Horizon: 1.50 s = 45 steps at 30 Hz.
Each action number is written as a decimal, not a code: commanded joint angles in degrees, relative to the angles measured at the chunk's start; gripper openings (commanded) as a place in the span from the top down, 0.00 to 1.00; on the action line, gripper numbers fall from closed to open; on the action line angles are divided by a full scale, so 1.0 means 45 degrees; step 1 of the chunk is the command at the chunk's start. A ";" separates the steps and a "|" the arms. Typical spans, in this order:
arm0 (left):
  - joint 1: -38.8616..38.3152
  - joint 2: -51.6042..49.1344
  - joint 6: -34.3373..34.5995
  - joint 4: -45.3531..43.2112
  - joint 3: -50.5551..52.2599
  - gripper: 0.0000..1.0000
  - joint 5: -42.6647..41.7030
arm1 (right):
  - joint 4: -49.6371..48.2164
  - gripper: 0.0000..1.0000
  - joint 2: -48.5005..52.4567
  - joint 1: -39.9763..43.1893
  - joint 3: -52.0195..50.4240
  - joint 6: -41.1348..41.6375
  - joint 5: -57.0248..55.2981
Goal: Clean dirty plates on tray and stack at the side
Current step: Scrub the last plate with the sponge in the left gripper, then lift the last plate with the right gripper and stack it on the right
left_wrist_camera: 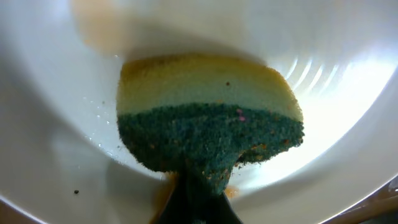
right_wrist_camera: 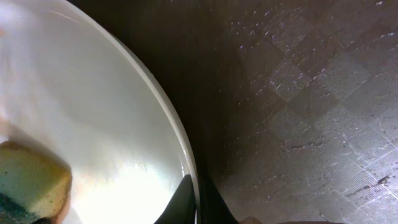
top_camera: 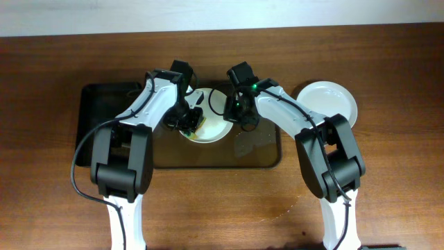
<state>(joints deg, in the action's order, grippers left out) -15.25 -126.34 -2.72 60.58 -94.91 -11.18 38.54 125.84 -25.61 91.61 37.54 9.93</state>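
Observation:
A white plate [top_camera: 216, 129] lies on the dark-brown tray [top_camera: 263, 156]. My left gripper [top_camera: 187, 123] is shut on a yellow-and-green sponge [left_wrist_camera: 205, 118] pressed against the plate's inside [left_wrist_camera: 56, 124]; brown-orange smears show by the sponge's lower edge. My right gripper [top_camera: 241, 114] is shut on the plate's rim [right_wrist_camera: 186, 162], one finger inside, one outside. The sponge's corner shows at the lower left of the right wrist view [right_wrist_camera: 31, 180]. A second white plate [top_camera: 327, 103] sits on the table, right of the tray. A third plate is not in view.
A smaller black tray [top_camera: 100, 111] lies left of the brown tray, partly under my left arm. The brown tray's textured wet floor [right_wrist_camera: 311, 93] shows beside the held plate. Wooden table [top_camera: 388, 180] surrounds everything.

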 commanded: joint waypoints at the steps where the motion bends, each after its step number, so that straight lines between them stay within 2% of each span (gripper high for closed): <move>1: 0.0117 -0.0782 -0.0758 -0.1545 0.0107 0.99 0.0389 | 0.0005 0.96 0.0262 -0.0058 -0.0024 0.0049 -0.0695; 4: 0.0087 -0.0933 -0.0758 -0.4551 0.0107 0.99 0.0850 | 0.0005 0.96 0.0262 -0.0058 -0.0024 -0.0053 -0.0690; 6: 0.0087 -0.0947 -0.0758 -0.5401 0.0107 0.99 0.0957 | 0.0000 0.96 0.0267 -0.0058 -0.0024 -0.0049 -0.0695; 8: 0.0087 -0.0947 -0.0753 -0.4945 0.0107 0.99 0.1889 | -0.0005 0.96 0.0262 -0.0058 -0.0024 -0.0049 -0.0695; 10: 0.0092 -0.0947 -0.0690 -0.3555 0.0107 0.99 0.3269 | -0.0005 0.96 0.0262 -0.0058 -0.0024 -0.0053 -0.0704; 12: 0.0092 -0.0947 0.0165 -0.2021 0.0107 0.99 0.5153 | -0.0049 0.96 0.0262 -0.0058 -0.0024 -0.0049 -0.0913; 14: 0.0087 -0.0947 0.0170 -0.1613 0.0107 0.99 0.5435 | -0.0044 0.96 0.0262 -0.0058 -0.0024 -0.0049 -0.0933; 16: 0.0078 -0.0947 0.0160 -0.1685 0.0107 0.99 0.4711 | -0.0039 0.96 0.0262 -0.0058 -0.0024 -0.0053 -0.0933; 19: 0.0078 -0.0947 -0.1059 -0.1112 0.0102 0.99 0.0141 | -0.0039 0.96 0.0262 -0.0058 -0.0024 -0.0155 -0.0933; 21: 0.0078 -0.0947 -0.1885 -0.0559 0.0102 0.99 -0.1943 | -0.0044 0.96 0.0262 -0.0058 -0.0024 -0.0189 -0.0928; 27: 0.0379 -0.0942 -0.2278 0.0121 -0.0287 0.99 -0.4303 | -0.0039 0.96 0.0262 -0.0058 -0.0024 -0.0194 -0.0884; 30: 0.1117 -0.0942 -0.2273 0.0835 -0.1545 0.99 -0.4575 | -0.0049 0.96 0.0262 -0.0044 -0.0024 -0.0272 -0.0665; 33: 0.2288 -0.0942 -0.2278 0.3118 -0.3959 0.99 -0.4663 | -0.0102 0.96 0.0248 0.0199 0.0078 -0.0296 0.0393; 35: 0.3245 -0.0933 -0.2283 0.4872 -0.6028 0.99 -0.4653 | -0.0083 0.96 0.0058 0.0515 0.0253 -0.1064 0.0942; 39: 0.4439 -0.0923 -0.2278 0.5761 -0.7436 0.99 -0.3740 | 0.0068 0.96 -0.1073 0.0777 0.0291 -0.1996 0.0942; 41: 0.4784 -0.0928 -0.2268 0.5935 -0.7232 0.99 -0.2234 | 0.0695 0.96 -0.2234 0.0675 0.0291 -0.2327 -0.0714; 43: 0.4847 -0.0937 -0.1928 0.5848 -0.7096 0.99 -0.1637 | 0.1200 0.96 -0.2919 0.0374 0.0291 -0.2492 -0.2453; 45: 0.4838 -0.0947 -0.1384 0.5270 -0.6732 0.99 -0.1214 | 0.2040 0.96 -0.3667 -0.0491 0.0291 -0.2492 -0.5969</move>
<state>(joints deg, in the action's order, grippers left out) 6.57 -130.82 -11.55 86.35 -127.02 -21.52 44.77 115.74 -23.38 91.83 27.94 2.76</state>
